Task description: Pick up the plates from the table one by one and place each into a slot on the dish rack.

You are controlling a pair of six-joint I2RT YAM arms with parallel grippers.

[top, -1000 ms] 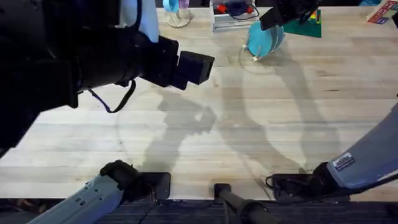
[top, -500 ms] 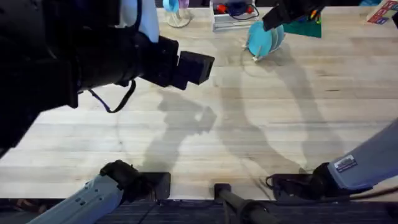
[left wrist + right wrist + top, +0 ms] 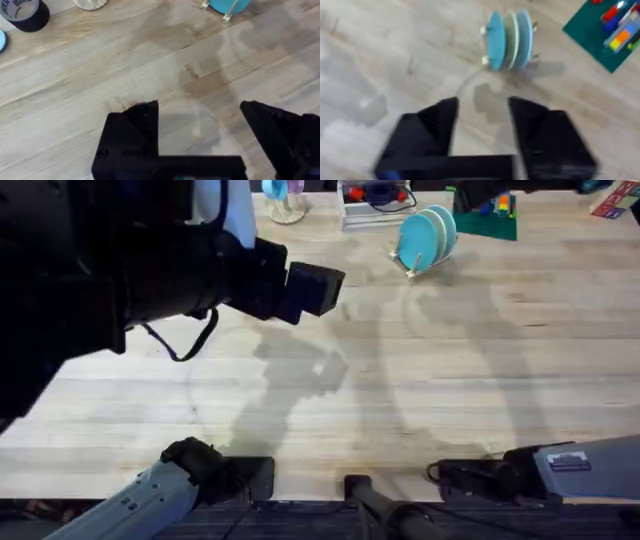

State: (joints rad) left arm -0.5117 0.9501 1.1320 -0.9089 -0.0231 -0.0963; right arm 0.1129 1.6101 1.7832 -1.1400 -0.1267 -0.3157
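The dish rack (image 3: pixel 484 60), small and of light wood, stands at the far side of the table (image 3: pixel 400 380). Three plates stand upright in it side by side. A teal plate (image 3: pixel 495 40) is on one side, a pale cream plate (image 3: pixel 510 37) in the middle and a blue one (image 3: pixel 524 34) beyond. In the overhead view the plates (image 3: pixel 425 238) show as three separate discs. My right gripper (image 3: pixel 482 117) hovers open over the table just short of the rack, holding nothing. My left gripper (image 3: pixel 200 115) is open over bare wood, well away from the rack (image 3: pixel 227 12).
A green mat with coloured bricks (image 3: pixel 495 220) lies right of the rack. A white wire tray (image 3: pixel 375 205) and a clear glass (image 3: pixel 285 200) stand at the back. A black tape roll (image 3: pixel 22 12) sits off to the side. My left arm (image 3: pixel 150 270) looms high.
My right gripper has let go at the rack and drawn back from it. The plates stay upright in the rack. The left arm has not moved.
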